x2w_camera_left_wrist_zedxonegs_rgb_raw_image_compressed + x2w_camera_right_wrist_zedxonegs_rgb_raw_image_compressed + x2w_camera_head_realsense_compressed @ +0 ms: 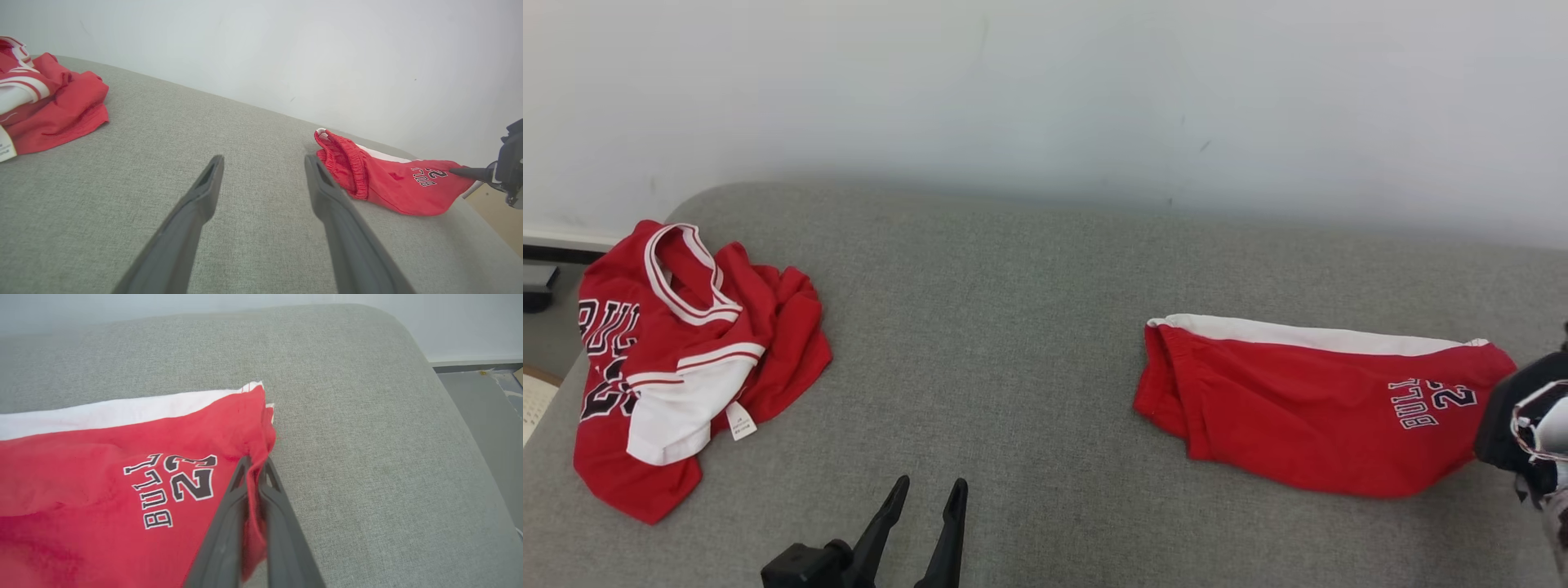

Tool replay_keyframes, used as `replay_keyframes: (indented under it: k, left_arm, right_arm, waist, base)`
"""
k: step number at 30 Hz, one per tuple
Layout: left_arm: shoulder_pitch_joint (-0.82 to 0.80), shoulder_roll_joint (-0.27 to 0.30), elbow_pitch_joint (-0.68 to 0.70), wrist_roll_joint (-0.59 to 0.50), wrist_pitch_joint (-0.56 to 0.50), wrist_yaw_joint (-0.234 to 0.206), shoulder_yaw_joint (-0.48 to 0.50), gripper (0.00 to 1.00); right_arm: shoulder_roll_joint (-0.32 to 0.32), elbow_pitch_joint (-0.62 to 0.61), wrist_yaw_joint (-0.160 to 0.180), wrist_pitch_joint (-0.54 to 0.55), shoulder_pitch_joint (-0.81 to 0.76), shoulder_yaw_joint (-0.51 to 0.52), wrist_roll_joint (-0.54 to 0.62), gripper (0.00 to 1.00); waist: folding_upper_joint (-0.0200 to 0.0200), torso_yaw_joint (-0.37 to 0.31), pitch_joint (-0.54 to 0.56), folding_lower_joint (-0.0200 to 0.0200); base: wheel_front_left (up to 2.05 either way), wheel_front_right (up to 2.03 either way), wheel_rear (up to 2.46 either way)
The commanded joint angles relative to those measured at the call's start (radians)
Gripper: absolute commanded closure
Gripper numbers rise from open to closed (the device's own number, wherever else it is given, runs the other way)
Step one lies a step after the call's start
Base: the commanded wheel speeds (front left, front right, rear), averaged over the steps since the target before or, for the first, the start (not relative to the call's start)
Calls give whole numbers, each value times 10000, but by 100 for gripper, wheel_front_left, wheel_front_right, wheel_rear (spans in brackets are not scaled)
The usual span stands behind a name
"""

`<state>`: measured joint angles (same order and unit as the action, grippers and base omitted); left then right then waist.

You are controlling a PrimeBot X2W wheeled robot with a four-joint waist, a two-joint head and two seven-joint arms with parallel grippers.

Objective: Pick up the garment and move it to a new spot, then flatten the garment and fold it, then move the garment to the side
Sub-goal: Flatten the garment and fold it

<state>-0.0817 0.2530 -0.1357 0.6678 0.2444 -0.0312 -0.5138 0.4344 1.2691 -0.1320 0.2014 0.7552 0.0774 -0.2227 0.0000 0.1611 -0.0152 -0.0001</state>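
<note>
Grey cloth-covered table (1029,327), white wall (1045,82) behind. Folded red shorts (1298,416) lie at its right end — the right claw (255,465) is pinched shut on their hem corner, likely to fold them over. Nearer, the left claw (929,498) hovers, 2 fingers apart. Crumpled jersey (678,359) lies far left.

The left gripper (931,487) has two long, tapered dark-grey fingers (882,523) on a black mount; the right gripper (255,462) shows triangular cut-outs near its tips.
</note>
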Motion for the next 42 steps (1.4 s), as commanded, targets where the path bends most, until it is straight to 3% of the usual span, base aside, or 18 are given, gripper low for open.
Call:
replay_keyframes:
  k: [1, 9, 11, 18, 28, 38, 39, 40, 42]
  left_arm:
    - [226, 35, 30, 63, -32, -42, 9, 0]
    - [341, 74, 100, 133, -92, -132, -40, 0]
    - [397, 62, 79, 183, -82, -112, -53, 0]
    - [255, -48, -19, 236, -118, -12, -156, 0]
    - [121, -145, -218, 318, -108, 77, -257, 0]
    - [81, -149, -315, 345, -52, 98, -288, 0]
    - [72, -144, -316, 341, -49, 93, -286, 0]
    - [66, -140, -320, 337, -62, 87, -280, 0]
    - [68, -125, -334, 351, -50, 73, -266, 0]
  right_arm:
    - [-190, -116, 26, -132, -110, -64, 212, 100]
    - [-1531, -1211, 26, -152, 175, -844, 667, 100]
    - [-2093, -1682, 26, 158, 143, -1292, 646, 100]
    - [-3004, -2265, 26, 1006, -102, -2065, 209, 100]
    - [-3655, -2062, 26, 1419, -266, -2523, -158, 100]
    - [-3823, -1644, 26, 1026, 21, -2512, -273, 100]
    - [-3825, -1661, 26, 912, 34, -2517, -345, 69]
    - [-3828, -1656, 26, 835, 36, -2466, -466, 0]
    - [-3840, -1714, 26, 727, 43, -2429, -762, 0]
  waist:
    - [0, -220, 350, 1]
    - [0, -253, 598, 1]
    - [0, -193, 640, 1]
    - [0, 225, 588, 1]
    - [0, 833, 484, 1]
    - [0, 1068, 451, 1]
    - [0, 1065, 445, 1]
    - [0, 1056, 443, 1]
    - [0, 1024, 452, 1]
  base:
    - [0, 0, 0]
    - [0, 0, 0]
    - [0, 0, 0]
    - [0, 0, 0]
    - [0, 0, 0]
    - [0, 0, 0]
    - [0, 0, 0]
    - [0, 0, 0]
    - [0, 0, 0]
